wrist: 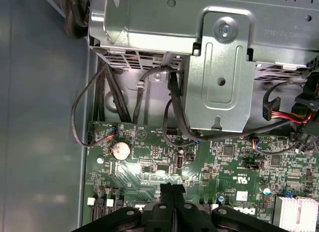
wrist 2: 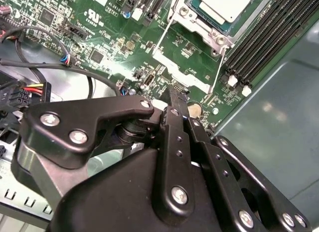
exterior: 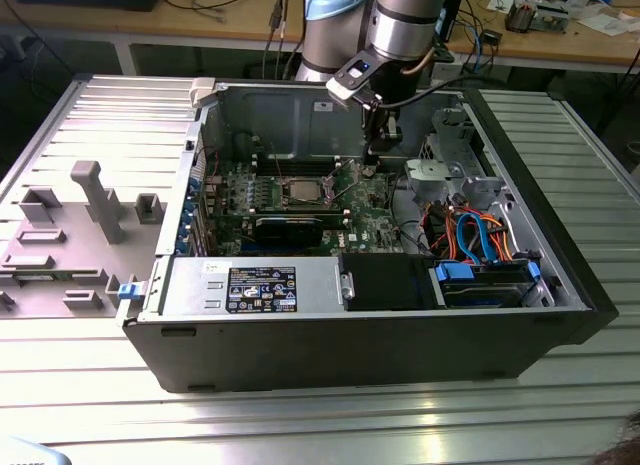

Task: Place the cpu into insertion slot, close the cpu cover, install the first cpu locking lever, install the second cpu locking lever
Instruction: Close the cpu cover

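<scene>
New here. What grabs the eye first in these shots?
The open computer case, lying on a slatted metal table, dominates the exterior view, with the arm reaching down into it. The shut tool hangs over the green board, to the exterior view's right of the silvery cpu.

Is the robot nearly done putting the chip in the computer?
Not yet. The cpu is already in place on the green board, and the cpu cover still stands open. The gripper holds nothing, jaws together, just above the board beside it. The two thin locking levers look unlatched, so closing the cover and then locking them is what seems left.
</scene>
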`<state>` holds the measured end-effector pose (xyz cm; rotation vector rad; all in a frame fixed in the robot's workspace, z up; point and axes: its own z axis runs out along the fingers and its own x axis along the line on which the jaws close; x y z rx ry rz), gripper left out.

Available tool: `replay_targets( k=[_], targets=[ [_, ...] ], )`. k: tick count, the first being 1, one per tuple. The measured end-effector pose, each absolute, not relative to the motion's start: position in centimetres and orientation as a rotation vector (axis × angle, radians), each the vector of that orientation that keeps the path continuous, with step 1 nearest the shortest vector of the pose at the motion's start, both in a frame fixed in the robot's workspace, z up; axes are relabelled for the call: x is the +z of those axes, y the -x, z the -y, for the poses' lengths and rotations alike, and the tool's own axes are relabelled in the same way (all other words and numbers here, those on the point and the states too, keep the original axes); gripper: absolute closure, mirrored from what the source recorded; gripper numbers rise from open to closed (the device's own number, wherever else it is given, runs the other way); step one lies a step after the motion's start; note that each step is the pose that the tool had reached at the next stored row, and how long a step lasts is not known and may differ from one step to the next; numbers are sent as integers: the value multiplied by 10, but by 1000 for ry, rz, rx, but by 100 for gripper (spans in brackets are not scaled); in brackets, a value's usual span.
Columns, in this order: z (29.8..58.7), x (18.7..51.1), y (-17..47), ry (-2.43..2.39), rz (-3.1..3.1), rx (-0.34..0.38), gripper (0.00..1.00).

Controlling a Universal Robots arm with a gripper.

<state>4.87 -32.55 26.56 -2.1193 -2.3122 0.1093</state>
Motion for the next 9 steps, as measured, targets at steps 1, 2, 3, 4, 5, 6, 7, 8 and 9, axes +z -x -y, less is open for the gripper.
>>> replay_targets(
  k=[1,2,3,4,5,6,7,8,9],
  targets=[
    [326,265,-50,2118,2310,112,89],
    [326,264,-50,2117,2307,115,89],
    [326,262,-51,2116,2305,119,89],
    [326,261,-52,2114,2303,122,89],
    [326,258,-53,2111,2300,128,89],
    [326,257,-53,2109,2299,130,89],
    [326,255,-53,2108,2297,133,89],
    [326,253,-53,2107,2296,135,89],
    [326,252,-53,2106,2295,136,89]
  ],
)
